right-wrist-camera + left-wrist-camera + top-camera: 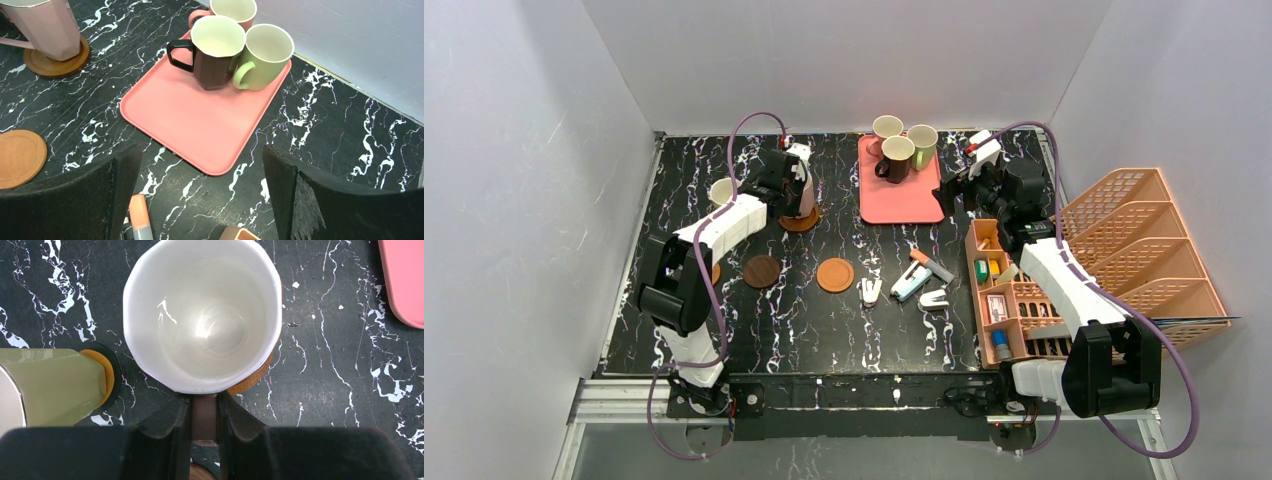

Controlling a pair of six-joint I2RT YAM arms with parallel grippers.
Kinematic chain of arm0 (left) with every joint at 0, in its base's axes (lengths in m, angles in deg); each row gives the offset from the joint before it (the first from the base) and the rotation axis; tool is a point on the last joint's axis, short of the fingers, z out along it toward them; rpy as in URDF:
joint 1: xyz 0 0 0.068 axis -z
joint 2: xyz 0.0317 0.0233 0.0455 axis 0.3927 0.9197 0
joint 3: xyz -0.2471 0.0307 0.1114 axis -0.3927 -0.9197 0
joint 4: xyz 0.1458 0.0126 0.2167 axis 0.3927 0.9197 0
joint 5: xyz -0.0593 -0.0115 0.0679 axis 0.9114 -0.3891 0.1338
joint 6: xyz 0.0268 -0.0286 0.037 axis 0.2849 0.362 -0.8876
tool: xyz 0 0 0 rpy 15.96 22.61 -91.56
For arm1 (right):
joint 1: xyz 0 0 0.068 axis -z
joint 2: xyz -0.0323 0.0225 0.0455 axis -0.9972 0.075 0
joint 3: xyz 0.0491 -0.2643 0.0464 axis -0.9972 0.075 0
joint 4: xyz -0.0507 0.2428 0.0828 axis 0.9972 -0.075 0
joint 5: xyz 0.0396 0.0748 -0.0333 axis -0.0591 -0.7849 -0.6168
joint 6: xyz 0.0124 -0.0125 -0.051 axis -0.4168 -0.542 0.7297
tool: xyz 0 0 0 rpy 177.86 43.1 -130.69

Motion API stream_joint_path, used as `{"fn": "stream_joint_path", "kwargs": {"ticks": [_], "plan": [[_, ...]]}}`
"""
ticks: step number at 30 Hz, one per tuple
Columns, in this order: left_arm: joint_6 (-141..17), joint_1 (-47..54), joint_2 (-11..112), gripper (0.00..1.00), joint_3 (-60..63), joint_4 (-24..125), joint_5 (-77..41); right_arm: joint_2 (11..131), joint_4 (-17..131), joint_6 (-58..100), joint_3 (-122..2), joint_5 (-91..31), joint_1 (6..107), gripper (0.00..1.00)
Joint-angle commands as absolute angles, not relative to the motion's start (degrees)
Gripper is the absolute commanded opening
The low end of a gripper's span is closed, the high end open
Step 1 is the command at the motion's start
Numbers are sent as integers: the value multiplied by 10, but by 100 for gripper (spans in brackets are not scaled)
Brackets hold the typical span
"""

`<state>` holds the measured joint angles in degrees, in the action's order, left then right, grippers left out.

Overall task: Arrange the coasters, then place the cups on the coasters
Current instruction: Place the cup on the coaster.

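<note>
Left end effector [204, 412] clenched on the handle of the pink cup [202, 315], which sits on a coaster [251, 382] left of the pink tray [200, 120]. Right end effector [202, 172] released, hovering at the tray's right edge. 3 cups [212, 55] crowd its far end.

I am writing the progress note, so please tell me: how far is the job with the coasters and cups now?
Done: the yellow-green cup stands on a coaster. In hand: the left end effector is shut on the pink cup, set on a second coaster. Left: three cups wait on the tray; the dark coaster and orange coaster lie bare. The right end effector is open.
</note>
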<state>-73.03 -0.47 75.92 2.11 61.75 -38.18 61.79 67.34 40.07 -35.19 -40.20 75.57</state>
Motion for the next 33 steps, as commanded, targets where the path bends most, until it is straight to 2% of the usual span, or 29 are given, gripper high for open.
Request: {"fn": "stream_joint_path", "kwargs": {"ticks": [1, 33], "plan": [[-732, -6, 746, 0, 50, 597, -391, 598, 691, 399, -349, -407, 758, 98], [-775, -6, 753, 0, 71, 622, -401, 598, 691, 397, -348, -410, 758, 98]]}}
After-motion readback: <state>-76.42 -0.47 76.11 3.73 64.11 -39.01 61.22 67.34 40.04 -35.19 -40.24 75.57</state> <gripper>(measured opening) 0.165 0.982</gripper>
